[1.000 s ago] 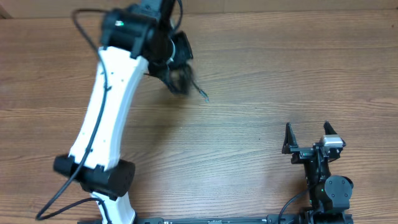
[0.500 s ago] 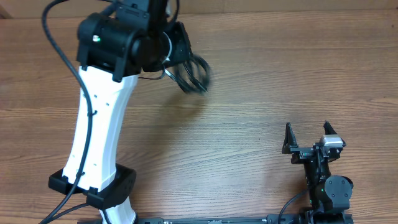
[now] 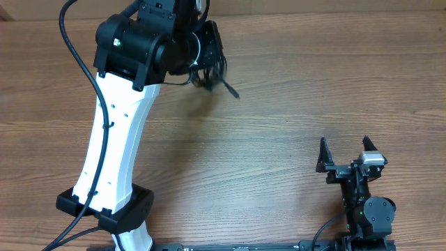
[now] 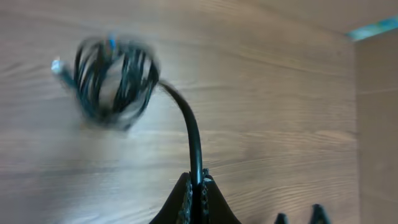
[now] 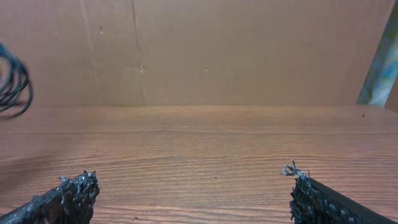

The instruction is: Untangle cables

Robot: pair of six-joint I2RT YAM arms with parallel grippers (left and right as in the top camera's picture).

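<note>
I am reporting the left gripper (image 4: 196,185) as clamped on a single black strand, its fingers pressed together with the cord pinched between them. That strand is arcing away from the fingertips and curving toward the upper left of the wrist view, where it is joining the coiled bundle of cables (image 4: 115,78). The bundle is rendering blurred, which I am taking as swing, and it is hanging clear of the wooden table. From overhead, the cables (image 3: 211,75) are hanging over the far side of the table just beside the left gripper (image 3: 209,57), with one plug tip (image 3: 230,90) pointing out toward the near right. The right gripper (image 3: 345,148) is resting at the near right edge, well apart from the bundle, with its fingers spread and nothing between them. Its wrist camera is catching only the edge of the coil (image 5: 13,81) at far left. I am judging the left arm to be the nearer one by a wide margin. Any two-handed pull is therefore calling for the right arm to be travelling forward and left, toward the free plug end.
</note>
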